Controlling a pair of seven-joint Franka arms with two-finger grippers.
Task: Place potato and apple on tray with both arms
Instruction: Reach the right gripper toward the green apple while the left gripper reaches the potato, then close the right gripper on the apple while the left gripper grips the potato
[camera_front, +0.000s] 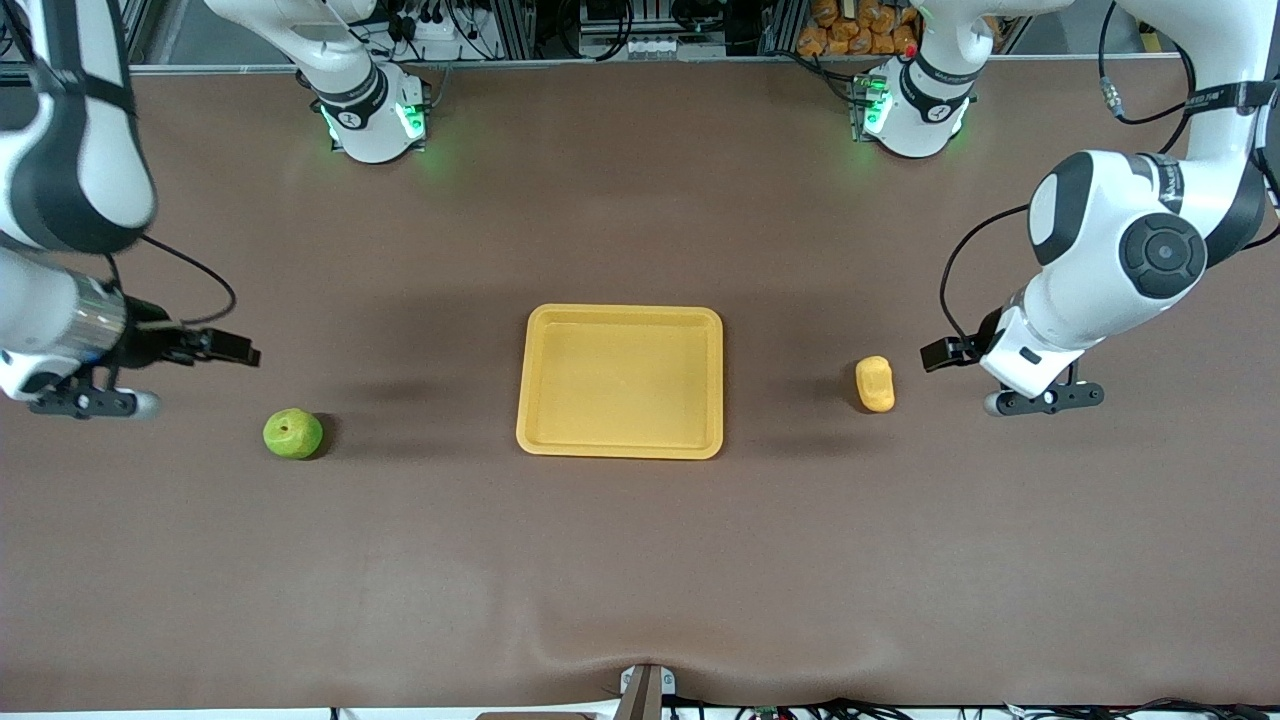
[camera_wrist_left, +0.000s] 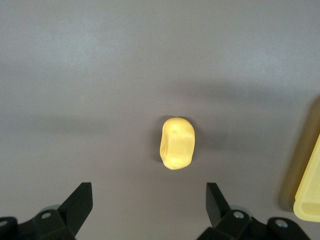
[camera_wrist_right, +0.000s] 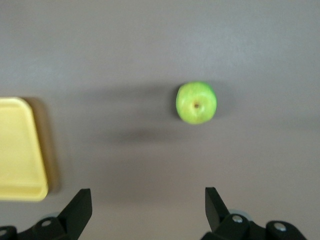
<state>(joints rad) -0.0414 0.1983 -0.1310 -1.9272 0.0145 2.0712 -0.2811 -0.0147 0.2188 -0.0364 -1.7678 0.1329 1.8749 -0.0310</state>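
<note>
The left gripper (camera_wrist_left: 148, 207) hangs with its fingers spread wide and empty above bare brown table (camera_front: 640, 560) at the left arm's end, the potato (camera_front: 875, 383) lying on the cloth just beside it, toward the middle of the table, untouched. Seen from the left wrist, the potato (camera_wrist_left: 176, 143) rests on its side ahead of the two black fingertips (camera_wrist_left: 80, 200), with a corner of the yellow tray (camera_wrist_left: 309, 190) showing at the edge of that view. The right gripper (camera_wrist_right: 148, 207) hangs likewise open and holding nothing above the table at the right arm's end; the apple (camera_front: 293, 433) sits on the cloth near it, toward the middle of the table and slightly nearer the front camera. From the right wrist, the apple (camera_wrist_right: 196, 103) shows its stem dimple facing up, well ahead of the open fingers (camera_wrist_right: 80, 202), and the tray (camera_wrist_right: 20, 150) lies off to one side. The tray (camera_front: 620, 445) sits flat at the table's middle, between the two fruits and well apart from each, with nothing on it.
</note>
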